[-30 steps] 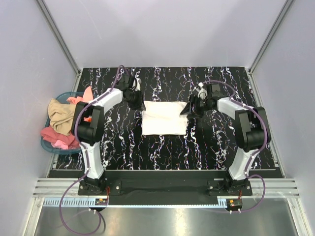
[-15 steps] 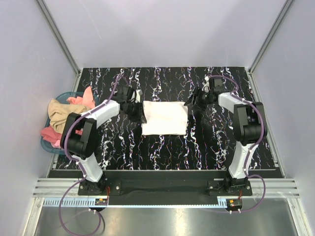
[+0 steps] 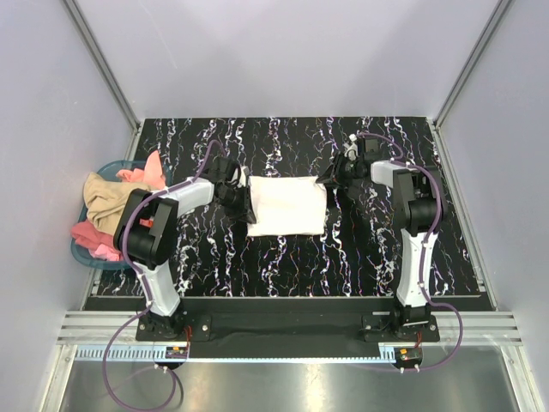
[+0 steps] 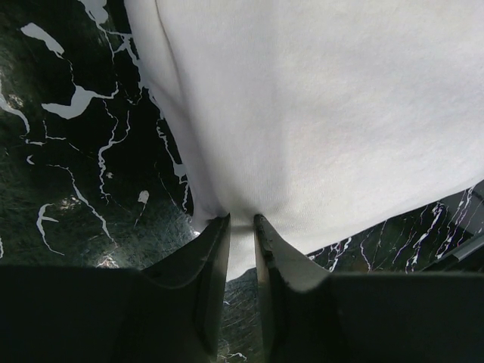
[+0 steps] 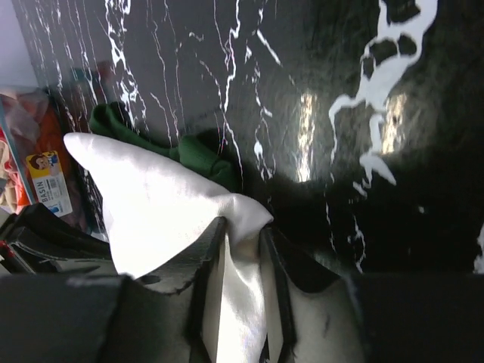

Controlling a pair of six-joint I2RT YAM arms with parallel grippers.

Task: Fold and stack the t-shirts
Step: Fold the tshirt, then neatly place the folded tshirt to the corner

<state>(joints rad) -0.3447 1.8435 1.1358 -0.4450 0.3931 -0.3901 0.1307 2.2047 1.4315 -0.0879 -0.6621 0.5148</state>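
The cream-white t-shirt (image 3: 287, 206) lies folded as a rectangle in the middle of the black marbled table (image 3: 292, 257). My left gripper (image 3: 244, 199) is shut on its left edge; the left wrist view shows the white cloth (image 4: 318, 113) pinched between the fingers (image 4: 214, 249). My right gripper (image 3: 330, 182) is shut on its far right corner; the right wrist view shows that white corner (image 5: 162, 200) between the fingers (image 5: 208, 261). A bit of dark green t-shirt (image 5: 193, 151) peeks from under the white cloth there. A label on the basket reads BASIN.
A blue basket (image 3: 94, 253) with tan, pink and orange cloths (image 3: 107, 202) stands off the table's left edge. Grey walls enclose the back and both sides. The arm bases sit on a rail at the near edge.
The left gripper has shifted slightly toward the near side; the right gripper has shifted slightly toward the far side and closed on the white t-shirt's far right corner. The shirt's far edge has stayed about where it was.
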